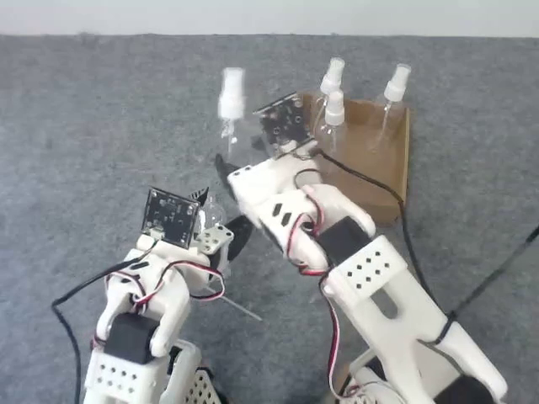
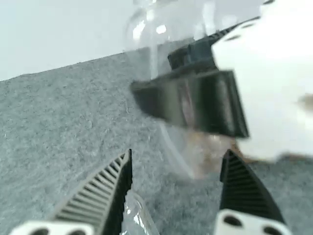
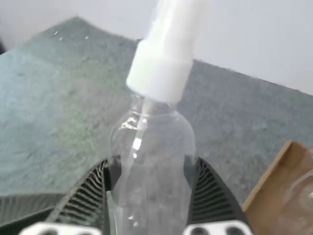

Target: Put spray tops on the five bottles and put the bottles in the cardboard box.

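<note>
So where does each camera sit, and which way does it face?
High view: fixed overhead, looking down on the table, cardboard box, left arm and right arm.
Left wrist view: on the left arm, looking past the open left tool at the right tool.
Right wrist view: on the right arm, looking along its tool at the gripped bottle.
Shared: that bottle.

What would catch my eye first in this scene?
A clear bottle with a white spray top is clamped in the jaws of the right arm, just beside the cardboard box. Three more topped bottles stand inside that box. The left arm sits close by on the grey table with its jaws open.
</note>
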You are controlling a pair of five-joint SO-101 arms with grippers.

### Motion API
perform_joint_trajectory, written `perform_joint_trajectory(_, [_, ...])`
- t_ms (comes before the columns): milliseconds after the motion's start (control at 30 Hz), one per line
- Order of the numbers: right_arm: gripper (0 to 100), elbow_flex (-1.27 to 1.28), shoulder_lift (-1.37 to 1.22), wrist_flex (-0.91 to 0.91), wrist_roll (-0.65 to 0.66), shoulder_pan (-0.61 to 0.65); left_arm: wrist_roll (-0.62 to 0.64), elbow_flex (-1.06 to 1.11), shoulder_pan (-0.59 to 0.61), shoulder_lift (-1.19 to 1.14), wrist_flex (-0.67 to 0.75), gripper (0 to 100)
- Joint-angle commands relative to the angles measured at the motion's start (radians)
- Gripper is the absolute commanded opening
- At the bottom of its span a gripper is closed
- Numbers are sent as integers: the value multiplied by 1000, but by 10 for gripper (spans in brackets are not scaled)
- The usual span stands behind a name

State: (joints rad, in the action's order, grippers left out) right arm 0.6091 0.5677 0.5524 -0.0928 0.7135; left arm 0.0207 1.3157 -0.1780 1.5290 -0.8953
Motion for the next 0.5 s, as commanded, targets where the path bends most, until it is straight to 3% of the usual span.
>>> perform_joint_trajectory(0, [6,-143,50,173,-9,44,-6,21,-2,-8,89,273])
perform_joint_trajectory(300, [6,-206,177,424,0,36,-8,21,-2,-41,92,271])
perform_joint_trajectory(467, [6,-209,188,444,89,-94,-8,27,0,-40,87,269])
